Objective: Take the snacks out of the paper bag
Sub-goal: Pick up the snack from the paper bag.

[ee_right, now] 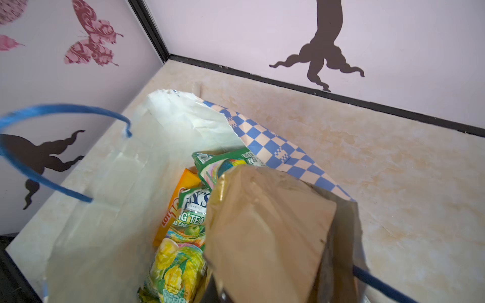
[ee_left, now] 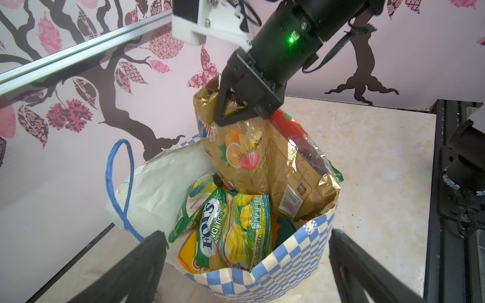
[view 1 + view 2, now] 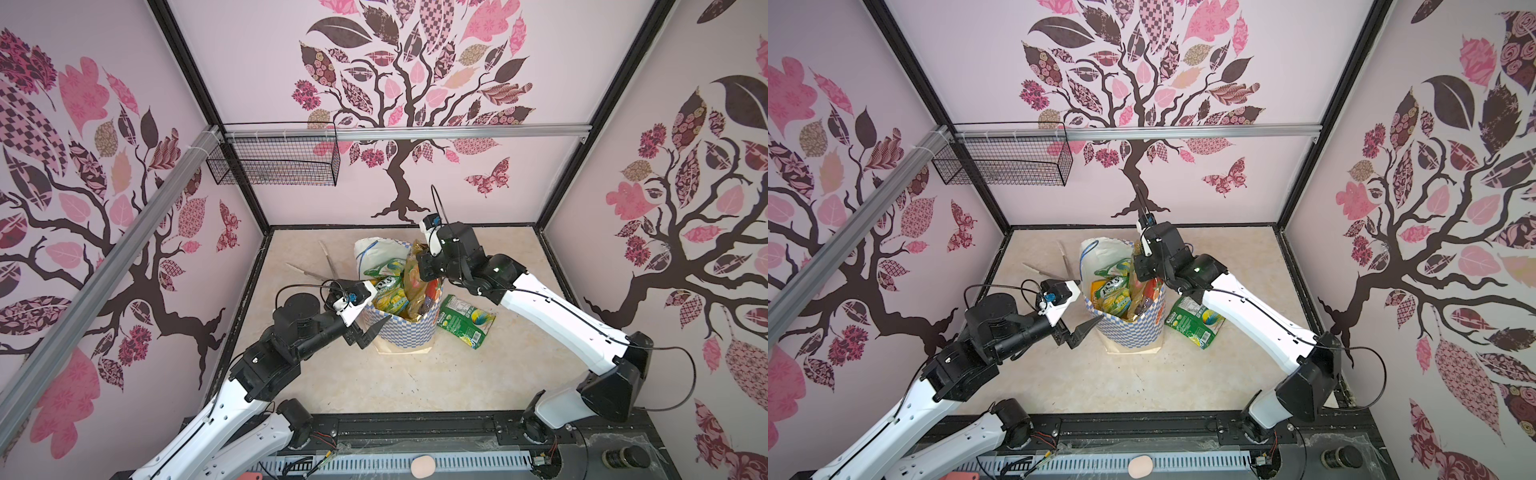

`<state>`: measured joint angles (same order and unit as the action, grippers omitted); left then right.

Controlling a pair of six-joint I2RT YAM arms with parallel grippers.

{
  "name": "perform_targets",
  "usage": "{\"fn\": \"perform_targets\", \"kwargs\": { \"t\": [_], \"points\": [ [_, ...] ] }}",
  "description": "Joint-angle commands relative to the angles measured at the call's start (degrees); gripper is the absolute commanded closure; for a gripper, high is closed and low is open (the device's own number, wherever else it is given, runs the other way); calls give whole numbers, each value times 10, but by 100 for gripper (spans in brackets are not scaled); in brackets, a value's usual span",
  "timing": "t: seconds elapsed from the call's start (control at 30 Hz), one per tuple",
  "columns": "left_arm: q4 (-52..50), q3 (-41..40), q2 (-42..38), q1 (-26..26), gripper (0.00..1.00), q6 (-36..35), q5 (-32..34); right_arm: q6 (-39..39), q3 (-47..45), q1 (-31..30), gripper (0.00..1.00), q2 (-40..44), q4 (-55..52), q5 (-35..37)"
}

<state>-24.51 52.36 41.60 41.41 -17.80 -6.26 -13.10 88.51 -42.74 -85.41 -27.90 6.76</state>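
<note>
I am clamping the right gripper [image 2: 232,110] on the gold packet [image 2: 252,160], sticking up from the paper bag [image 3: 409,332] at frame centre. My left gripper [image 2: 246,265] is hovering spread wide at its rim; a green packet [image 3: 465,320] is lying just right.

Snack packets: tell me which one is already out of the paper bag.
The green packet lying flat on the table beside the paper bag; the rest, gold packet included, are inside it.
</note>
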Motion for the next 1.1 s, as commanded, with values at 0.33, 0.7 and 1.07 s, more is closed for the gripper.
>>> {"fn": "perform_targets", "kwargs": {
  "t": [0.33,0.7,1.07],
  "points": [
    [11,-15,-8,-1,2,7,-23,-16,131,-3,100,113,106,38],
    [11,-13,-5,-1,2,8,-21,-23,123,1,100,73,136,50],
    [21,-15,-12,0,1,16,-62,-8,196,11,100,90,111,67]
  ]
}}
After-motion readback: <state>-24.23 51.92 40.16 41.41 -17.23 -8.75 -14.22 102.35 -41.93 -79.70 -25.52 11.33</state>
